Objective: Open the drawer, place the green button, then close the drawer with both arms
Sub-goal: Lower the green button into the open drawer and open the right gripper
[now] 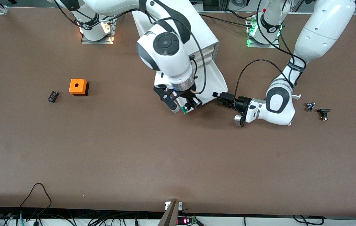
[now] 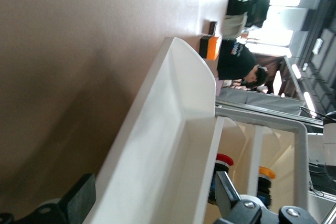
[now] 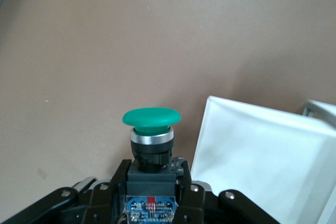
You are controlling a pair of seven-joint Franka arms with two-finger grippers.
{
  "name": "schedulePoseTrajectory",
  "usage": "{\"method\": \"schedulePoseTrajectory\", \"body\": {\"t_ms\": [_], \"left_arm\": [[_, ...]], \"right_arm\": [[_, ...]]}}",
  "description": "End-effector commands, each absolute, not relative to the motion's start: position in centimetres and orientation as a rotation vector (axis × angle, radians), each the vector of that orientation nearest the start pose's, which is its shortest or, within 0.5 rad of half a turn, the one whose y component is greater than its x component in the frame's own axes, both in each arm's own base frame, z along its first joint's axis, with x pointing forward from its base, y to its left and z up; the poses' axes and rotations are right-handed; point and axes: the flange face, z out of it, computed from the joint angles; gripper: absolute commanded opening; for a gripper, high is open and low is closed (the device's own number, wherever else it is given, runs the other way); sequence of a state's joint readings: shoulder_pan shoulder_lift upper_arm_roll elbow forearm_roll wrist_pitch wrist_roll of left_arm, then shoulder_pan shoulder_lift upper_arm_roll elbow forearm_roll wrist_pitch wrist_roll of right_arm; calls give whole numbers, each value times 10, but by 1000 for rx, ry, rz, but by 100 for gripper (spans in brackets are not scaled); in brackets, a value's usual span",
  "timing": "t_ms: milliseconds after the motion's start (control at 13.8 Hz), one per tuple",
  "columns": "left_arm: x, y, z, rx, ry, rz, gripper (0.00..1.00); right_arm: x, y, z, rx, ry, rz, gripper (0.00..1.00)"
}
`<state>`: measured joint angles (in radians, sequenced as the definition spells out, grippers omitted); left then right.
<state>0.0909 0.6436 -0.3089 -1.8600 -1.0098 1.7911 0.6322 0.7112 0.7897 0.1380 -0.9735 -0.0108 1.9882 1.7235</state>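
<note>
Green-capped button clamped between the right gripper fingers, up over the front edge of the open white drawer. Next along, left gripper fingers spread wide apart, one on each side of the drawer's front wall, low over the brown desk.

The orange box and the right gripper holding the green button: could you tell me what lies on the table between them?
Nothing: in the front view, bare brown table runs from the orange box to the right gripper holding the button.
</note>
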Motion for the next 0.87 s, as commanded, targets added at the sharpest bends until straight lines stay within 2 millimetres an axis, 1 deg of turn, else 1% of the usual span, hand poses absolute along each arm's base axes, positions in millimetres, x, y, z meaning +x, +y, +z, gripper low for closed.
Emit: {"method": "schedulePoseTrajectory", "body": {"t_ms": [0,145,217,289,362,434,506,579,651,723,796], "left_arm": [[584,-185,242,2055,-198,-619,100],[600,-180,273,2152,-218,-697,100],[607,-175,287,2206,-217,-735,100],[611,-171,298,2261,-221,-768,100],[616,-168,310,2311,-226,-787,100],[620,-163,321,2350,-221,-802,100],[625,-159,334,2394,-199,-808,100],[628,-154,350,2456,-158,-802,100],[629,-151,365,2535,-114,-793,100],[630,-150,382,2614,-95,-766,100],[630,-150,394,2697,-104,-740,100]], "right_arm": [[530,580,394,-2605,1368,-16,0],[513,590,366,-2629,1422,-31,0],[505,598,355,-2607,1449,-27,0],[501,602,347,-2577,1480,-25,0],[494,605,337,-2573,1494,-19,0],[490,608,331,-2582,1493,-16,0],[487,609,325,-2577,1516,-7,0],[485,612,314,-2553,1565,-1,0],[481,619,306,-2507,1596,5,0],[478,625,298,-2468,1616,14,0],[477,626,288,-2443,1653,26,0]]}}
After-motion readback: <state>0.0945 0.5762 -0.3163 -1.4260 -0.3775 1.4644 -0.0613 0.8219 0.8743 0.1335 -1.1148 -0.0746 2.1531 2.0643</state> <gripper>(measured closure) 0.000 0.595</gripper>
